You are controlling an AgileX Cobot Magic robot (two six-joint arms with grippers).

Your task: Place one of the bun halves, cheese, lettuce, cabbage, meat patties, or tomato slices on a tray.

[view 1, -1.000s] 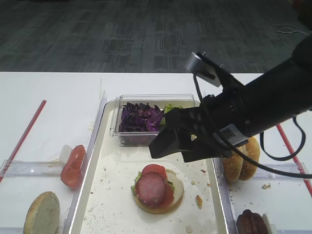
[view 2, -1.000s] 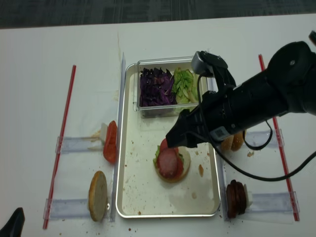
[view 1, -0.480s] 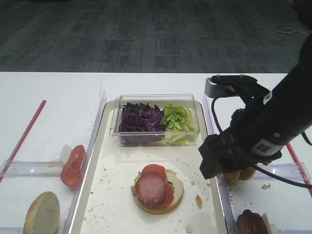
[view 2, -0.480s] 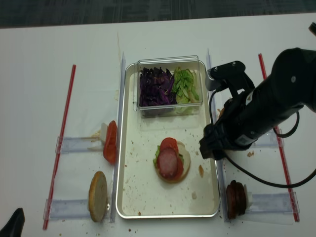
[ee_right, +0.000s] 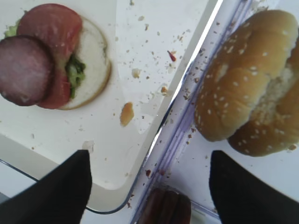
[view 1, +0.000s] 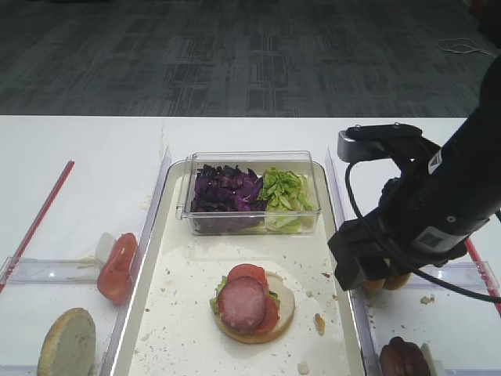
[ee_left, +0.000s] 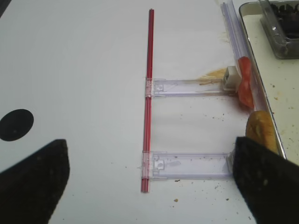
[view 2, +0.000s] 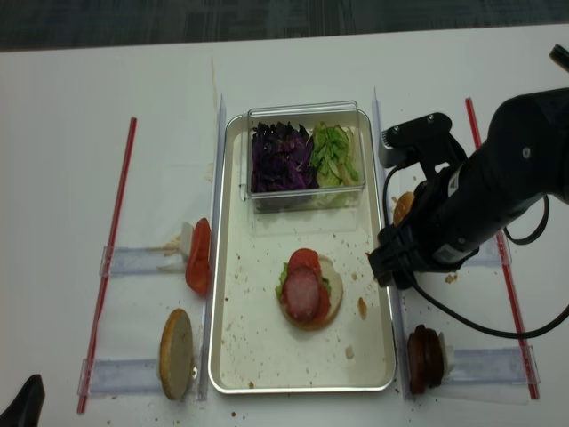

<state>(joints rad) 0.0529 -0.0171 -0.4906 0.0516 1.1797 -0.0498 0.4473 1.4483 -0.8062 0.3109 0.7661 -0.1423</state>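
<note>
On the white tray (view 1: 160, 274) lies a stack: pale bun half (ee_right: 96, 70), lettuce, tomato slice (ee_right: 58, 21), meat patty (view 1: 243, 302) on top. My right gripper (ee_right: 149, 191) hangs open and empty over the tray's right rim, just left of the sesame bun halves (ee_right: 252, 84). More meat patties (view 2: 425, 356) stand in a rack below it. To the left of the tray are tomato slices (view 2: 197, 258) and a pale bun half (view 2: 176, 351). My left gripper (ee_left: 149, 182) is open above the bare table at the left. No cheese is in view.
A clear box (view 1: 313, 213) at the tray's far end holds purple cabbage (view 1: 227, 188) and green lettuce (view 1: 283, 188). Clear plastic racks (ee_left: 187, 87) and red strips (ee_left: 148, 93) lie on the white table on both sides. Crumbs dot the tray.
My right arm has swung right, from over the middle of the tray to its right rim beside the sesame buns. Its jaws stayed open. Nothing else moved.
</note>
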